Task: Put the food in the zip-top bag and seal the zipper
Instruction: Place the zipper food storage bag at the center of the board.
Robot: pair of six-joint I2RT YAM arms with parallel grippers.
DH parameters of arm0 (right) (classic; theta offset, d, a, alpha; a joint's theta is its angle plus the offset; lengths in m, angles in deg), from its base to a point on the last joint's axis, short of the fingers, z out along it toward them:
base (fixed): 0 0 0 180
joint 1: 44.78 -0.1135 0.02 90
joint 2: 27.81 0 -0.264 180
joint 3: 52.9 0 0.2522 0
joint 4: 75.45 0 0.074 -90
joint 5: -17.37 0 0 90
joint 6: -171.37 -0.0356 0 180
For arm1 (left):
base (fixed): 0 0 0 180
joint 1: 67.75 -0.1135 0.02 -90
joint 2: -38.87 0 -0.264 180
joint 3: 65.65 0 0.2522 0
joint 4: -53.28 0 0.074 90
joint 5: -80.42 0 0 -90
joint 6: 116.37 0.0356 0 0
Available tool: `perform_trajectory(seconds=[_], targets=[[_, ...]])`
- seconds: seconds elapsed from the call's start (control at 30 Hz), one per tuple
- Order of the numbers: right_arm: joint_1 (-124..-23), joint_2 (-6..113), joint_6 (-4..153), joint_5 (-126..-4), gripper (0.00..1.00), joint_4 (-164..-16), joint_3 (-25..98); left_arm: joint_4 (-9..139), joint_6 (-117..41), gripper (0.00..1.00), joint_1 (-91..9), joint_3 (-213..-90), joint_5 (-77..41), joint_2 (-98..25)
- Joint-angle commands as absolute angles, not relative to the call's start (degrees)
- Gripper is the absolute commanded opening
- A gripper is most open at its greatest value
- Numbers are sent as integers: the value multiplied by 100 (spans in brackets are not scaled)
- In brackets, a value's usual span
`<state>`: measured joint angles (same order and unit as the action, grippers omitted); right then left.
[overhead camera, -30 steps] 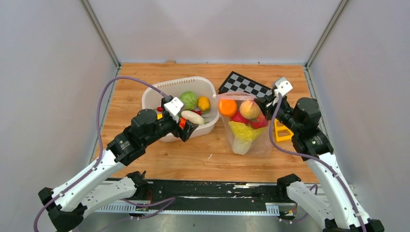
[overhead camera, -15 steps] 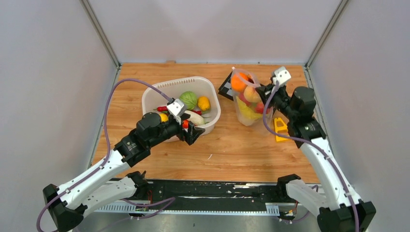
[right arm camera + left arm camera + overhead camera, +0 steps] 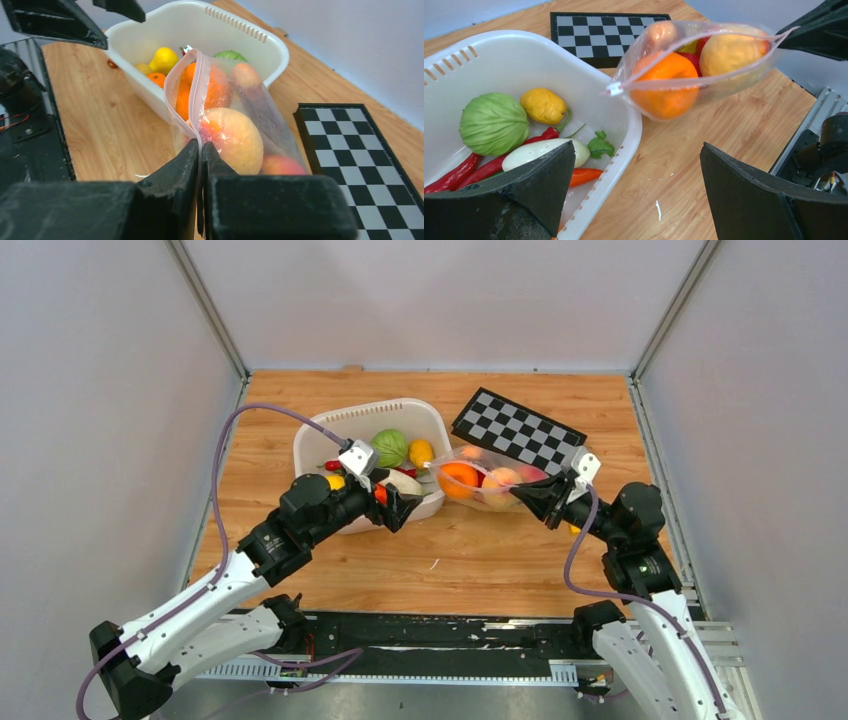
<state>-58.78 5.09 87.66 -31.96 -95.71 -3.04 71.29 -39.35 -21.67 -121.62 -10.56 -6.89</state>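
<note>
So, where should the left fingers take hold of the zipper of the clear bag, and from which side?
Probably the free end of the zipper, the corner nearest the white basket, where both strips meet. Come from the basket side, along the strip. The right gripper pinches the opposite end, and the mouth gapes between, so only this corner is flat and bare.

The left gripper [image 3: 636, 155] is spread wide across the bottom of the frame. Upper centre, the bag [image 3: 734, 85] hangs with its zipper [image 3: 649, 86] parted, holding an orange [image 3: 664, 102]. At left, the basket [image 3: 624, 115] holds a cabbage [image 3: 493, 124], a lemon [image 3: 543, 105] and chillies [image 3: 479, 172].
</note>
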Motion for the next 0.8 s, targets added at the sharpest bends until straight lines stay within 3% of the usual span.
perform_trajectory(seconds=[0.0,0.07,0.1,0.2,0.23,0.47,0.77], targets=[[-5884,585,8561,-2410,9,-9966,-17,6779,-4037,100,-2174,-12116,-974,-647],[-5884,630,8487,-2350,10,-10185,68,6796,-4035,100,-2178,-12108,-971,-637],[-5886,625,8486,-2350,14,-10271,129,6807,-4027,100,-2178,-12107,-974,-626],[-5884,519,8616,-2329,44,-10614,400,6849,-4034,100,-2178,-12090,-972,-590],[-5884,459,8646,-2313,47,-10680,470,6852,-4033,100,-2178,-12082,-975,-573],[-5887,-39,8567,-2181,58,-10662,616,6878,-4074,100,-2178,-12082,-983,-570],[-5885,590,8196,-4068,62,-11240,559,6929,-4152,100,-2178,-12060,-1476,-833]])
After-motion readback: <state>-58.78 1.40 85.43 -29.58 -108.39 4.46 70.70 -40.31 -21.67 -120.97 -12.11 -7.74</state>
